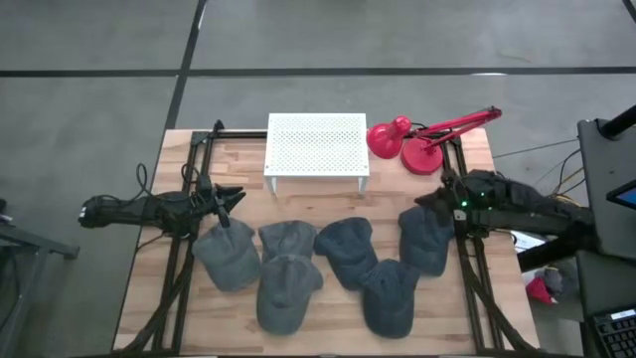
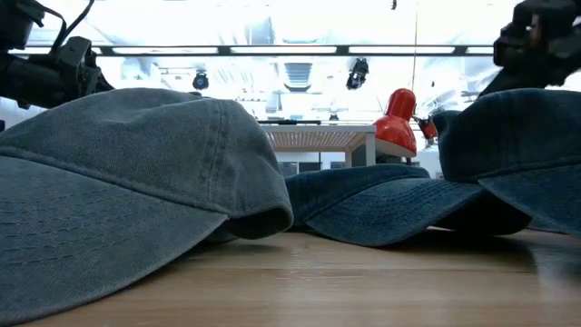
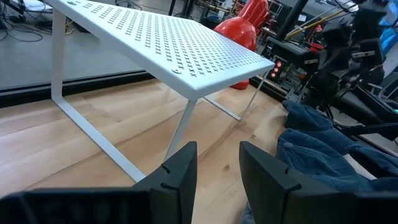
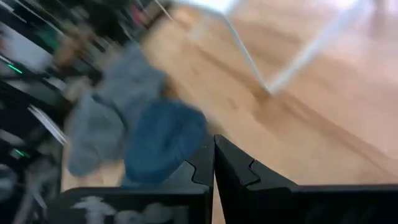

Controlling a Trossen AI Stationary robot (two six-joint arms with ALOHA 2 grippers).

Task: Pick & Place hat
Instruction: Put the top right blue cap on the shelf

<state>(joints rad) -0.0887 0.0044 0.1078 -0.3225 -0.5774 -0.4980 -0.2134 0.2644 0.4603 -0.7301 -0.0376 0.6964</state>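
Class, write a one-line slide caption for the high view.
Six grey and dark blue caps on a wooden table; left gripper open, right gripper shut, before a white rack.

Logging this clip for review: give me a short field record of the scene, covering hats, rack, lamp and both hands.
hats: six dark caps clustered on the near half of the table
rack: white perforated rack, nothing on it
lamp: red desk lamp beside the rack
left hand: open, above the leftmost cap
right hand: shut, empty, at the rightmost cap

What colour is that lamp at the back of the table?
Red. The lamp shows best in the high view, beside the white perforated stand.
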